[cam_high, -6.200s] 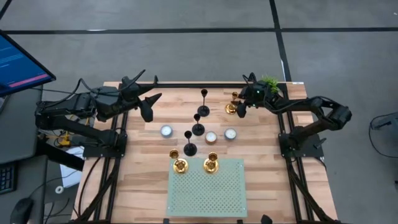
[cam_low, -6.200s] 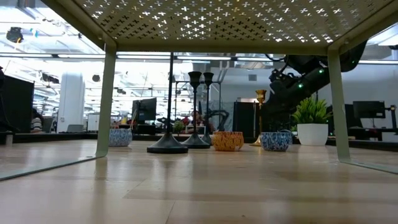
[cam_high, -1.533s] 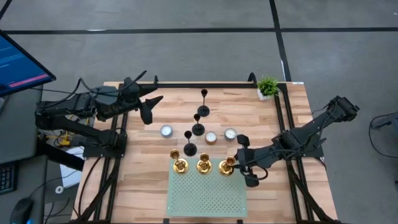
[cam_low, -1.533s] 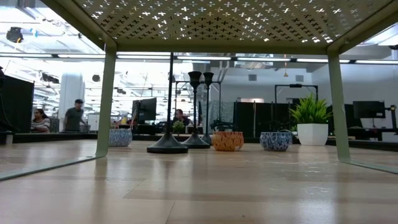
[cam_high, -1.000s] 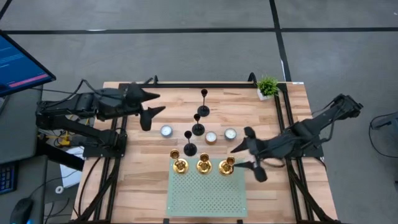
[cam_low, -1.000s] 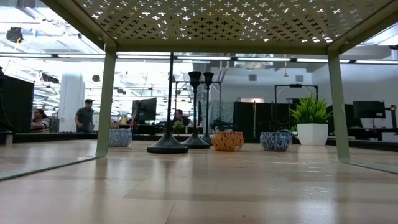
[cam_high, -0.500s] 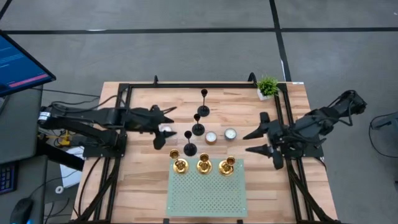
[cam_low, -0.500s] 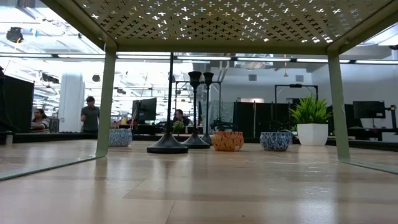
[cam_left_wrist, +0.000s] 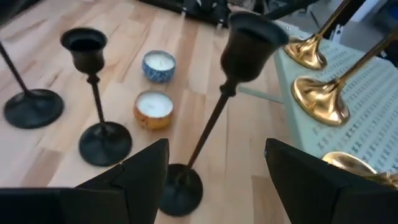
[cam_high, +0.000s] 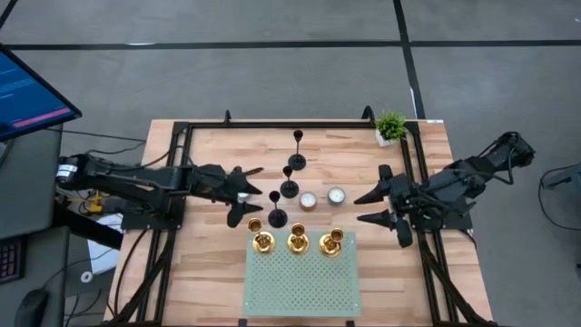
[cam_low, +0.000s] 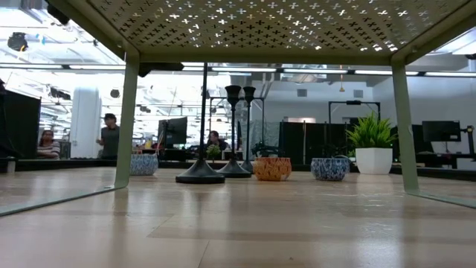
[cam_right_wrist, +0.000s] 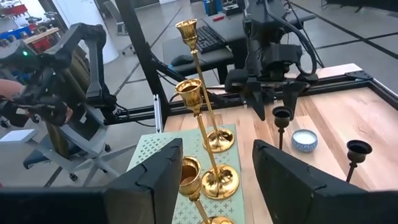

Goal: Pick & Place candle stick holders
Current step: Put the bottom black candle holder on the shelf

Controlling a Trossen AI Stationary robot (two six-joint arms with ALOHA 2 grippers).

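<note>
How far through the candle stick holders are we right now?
About halfway. Done: three gold holders stand on the green perforated rack. In hand: left gripper, open, flanks the nearest black holder. Left: all three black holders. Right gripper waits open, empty.

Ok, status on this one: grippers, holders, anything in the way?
Left gripper open at nearest black holder. Right gripper open, empty. Three gold holders on rack. Candle cups close by.
</note>
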